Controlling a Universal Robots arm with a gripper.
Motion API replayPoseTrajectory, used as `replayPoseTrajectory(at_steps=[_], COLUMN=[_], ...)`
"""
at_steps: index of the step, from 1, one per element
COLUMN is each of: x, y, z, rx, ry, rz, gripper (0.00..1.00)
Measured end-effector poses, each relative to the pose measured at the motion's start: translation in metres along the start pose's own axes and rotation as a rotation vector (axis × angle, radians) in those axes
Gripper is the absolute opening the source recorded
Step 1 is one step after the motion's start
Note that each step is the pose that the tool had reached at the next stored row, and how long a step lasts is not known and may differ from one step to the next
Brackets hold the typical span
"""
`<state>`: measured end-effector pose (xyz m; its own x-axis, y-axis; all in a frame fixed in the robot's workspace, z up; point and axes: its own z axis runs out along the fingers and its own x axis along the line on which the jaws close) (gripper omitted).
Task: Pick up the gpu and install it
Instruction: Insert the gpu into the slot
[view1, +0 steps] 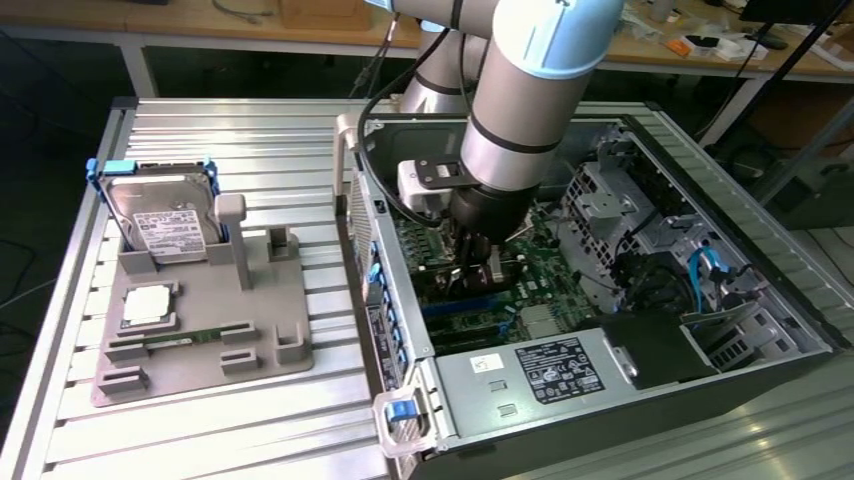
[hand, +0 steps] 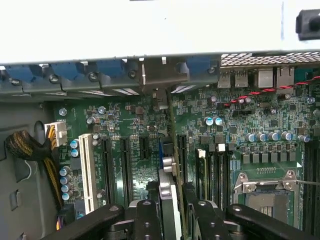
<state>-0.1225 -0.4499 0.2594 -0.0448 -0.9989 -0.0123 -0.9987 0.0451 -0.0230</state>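
My gripper (view1: 478, 262) reaches down into the open computer case (view1: 430, 405), low over the green motherboard (hand: 130, 125). In the wrist view the gpu (hand: 169, 192) appears edge-on as a thin strip between the two black fingers (hand: 146, 220), and the gripper (hand: 170, 217) is shut on it. The card runs along the expansion slots toward the case's rear wall, where its end meets the metal bracket area (hand: 156, 82). Whether its lower edge sits in a slot is hidden.
A white slot (hand: 87, 170), black slots, the processor socket (hand: 265, 192) and a cable bundle (hand: 25, 147) surround the card. Outside the case, a grey holder (view1: 200, 345) carries a hard drive (view1: 163, 222), a processor chip (view1: 147, 305) and a memory stick (view1: 187, 338). The power supply (view1: 547, 368) fills the case's near corner.
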Motion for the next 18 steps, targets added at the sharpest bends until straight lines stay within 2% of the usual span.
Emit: replayPoseTrajectory(at_steps=[9,18], x=[0.0006,0.001], y=[0.0002,0.0001], z=[0.002,0.0022], rx=[0.0002,0.0006], ry=[0.0,0.0008], rz=[0.002,0.035], gripper=[0.3,0.3])
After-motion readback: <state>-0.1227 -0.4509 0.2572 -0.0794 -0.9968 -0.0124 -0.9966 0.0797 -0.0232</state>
